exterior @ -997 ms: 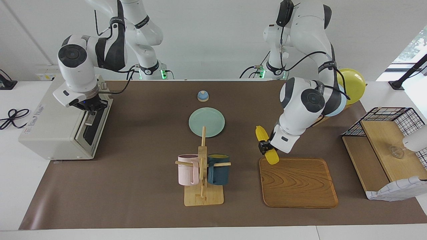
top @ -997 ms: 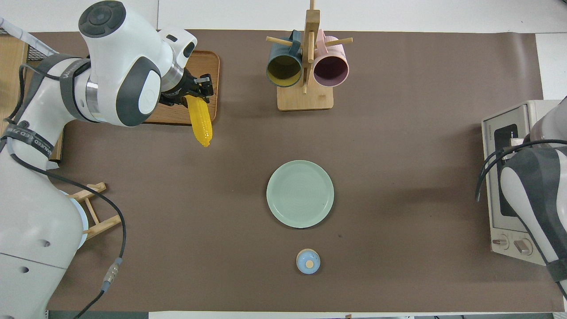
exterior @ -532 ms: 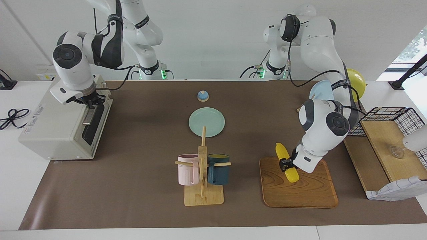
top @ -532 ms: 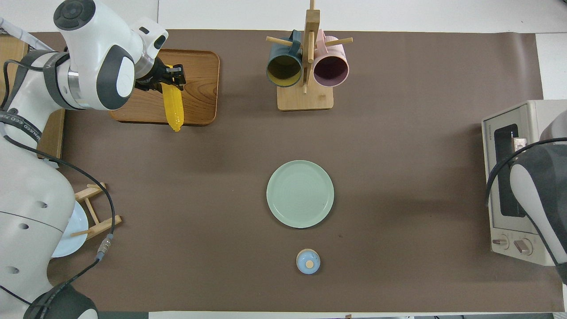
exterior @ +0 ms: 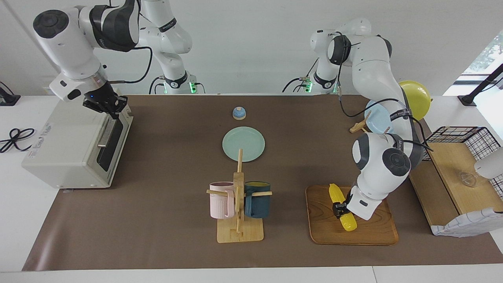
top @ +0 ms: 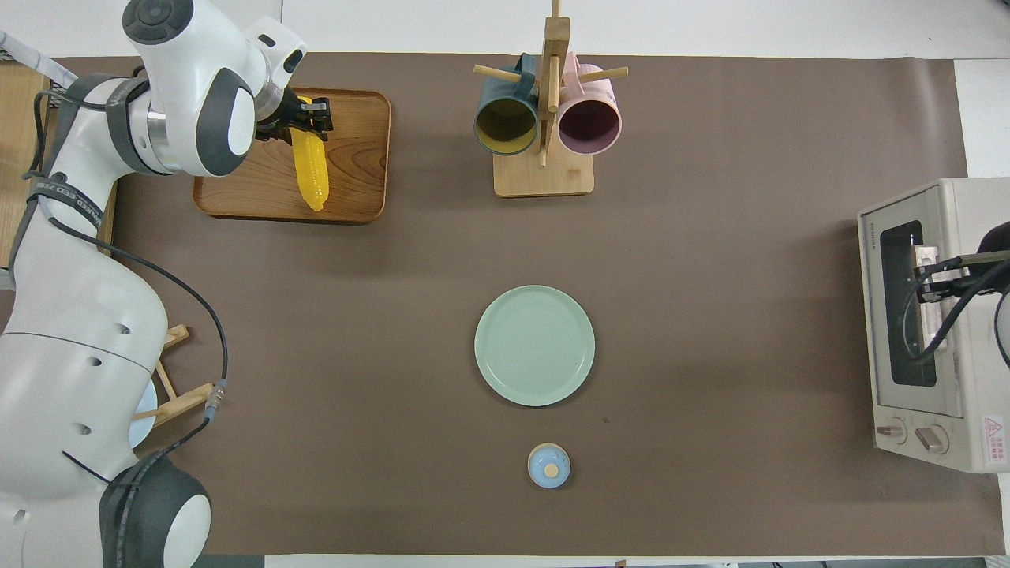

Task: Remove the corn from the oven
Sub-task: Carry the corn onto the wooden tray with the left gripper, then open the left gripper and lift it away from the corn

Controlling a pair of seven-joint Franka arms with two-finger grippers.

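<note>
The yellow corn [exterior: 342, 208] [top: 309, 162] lies slanted on a wooden tray [exterior: 369, 232] [top: 355, 158], on the side of the tray toward the mug rack. My left gripper [exterior: 337, 207] [top: 312, 118] is shut on the corn's middle, low over the tray. The off-white oven [exterior: 67, 149] [top: 970, 331] stands at the right arm's end of the table with its dark glass door closed. My right gripper [exterior: 108, 107] [top: 931, 276] hangs above the oven's top front edge, clear of the bar handle, holding nothing.
A wooden mug rack [exterior: 237, 200] with a pink and a dark blue mug stands beside the tray. A green plate [exterior: 243, 144] and a small blue bell [exterior: 239, 113] lie mid-table. A black wire basket [exterior: 456, 139] and a plate stand [exterior: 375, 120] sit at the left arm's end.
My left gripper carried the corn from the tray's near corner onto the tray and lowered it. My right gripper rose from the oven's door handle to above the oven's front edge.
</note>
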